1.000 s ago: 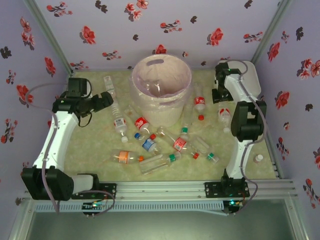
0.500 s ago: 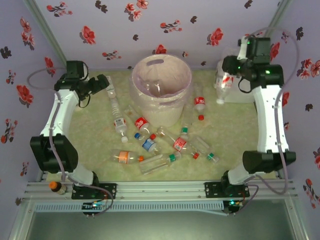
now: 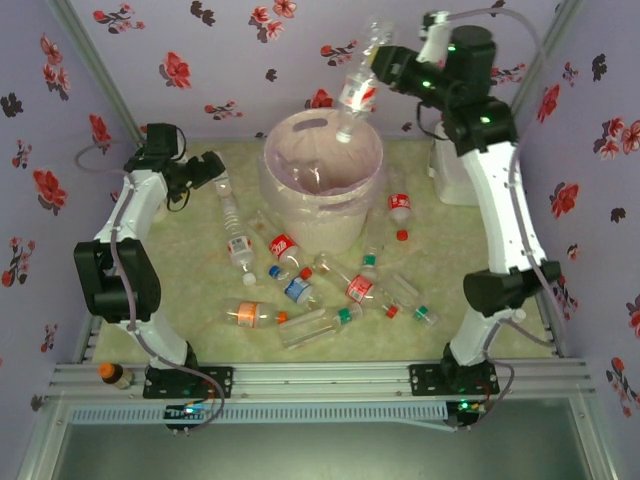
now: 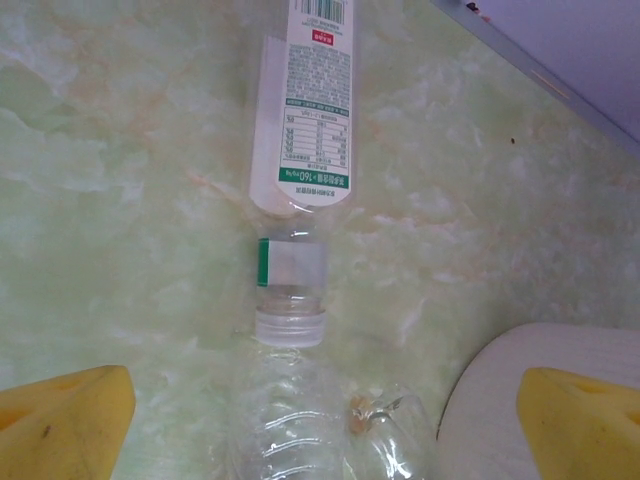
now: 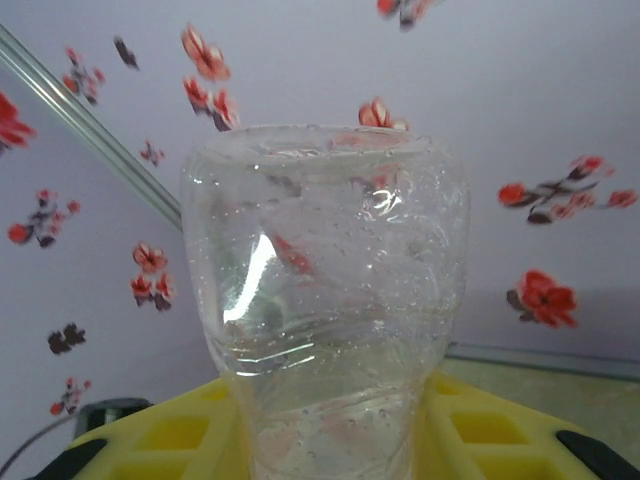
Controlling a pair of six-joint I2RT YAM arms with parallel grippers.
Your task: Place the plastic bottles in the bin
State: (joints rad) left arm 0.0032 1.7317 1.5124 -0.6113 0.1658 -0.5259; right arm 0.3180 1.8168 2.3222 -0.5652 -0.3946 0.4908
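The right gripper (image 3: 388, 66) clamps a clear red-labelled plastic bottle (image 3: 357, 88) tilted above the round pale bag-lined bin (image 3: 330, 225), while about a dozen more bottles (image 3: 358, 288) lie on the green marbled table (image 3: 180, 290) and the left gripper (image 3: 213, 168) gapes empty.

Clear glossy plastic bottle (image 5: 325, 300), matt marbled table (image 4: 120, 150), filmy plastic-lined bin (image 3: 345, 230).

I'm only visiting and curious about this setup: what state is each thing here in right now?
right end effector: shut on the held bottle.
held bottle: in the air, tilted neck down, near the bin's mouth.
bin: upright, open, bag-lined.
left end effector: open, low over the table.
white-label bottle: lying flat on the table.
other bottles: lying on the table by the bin.
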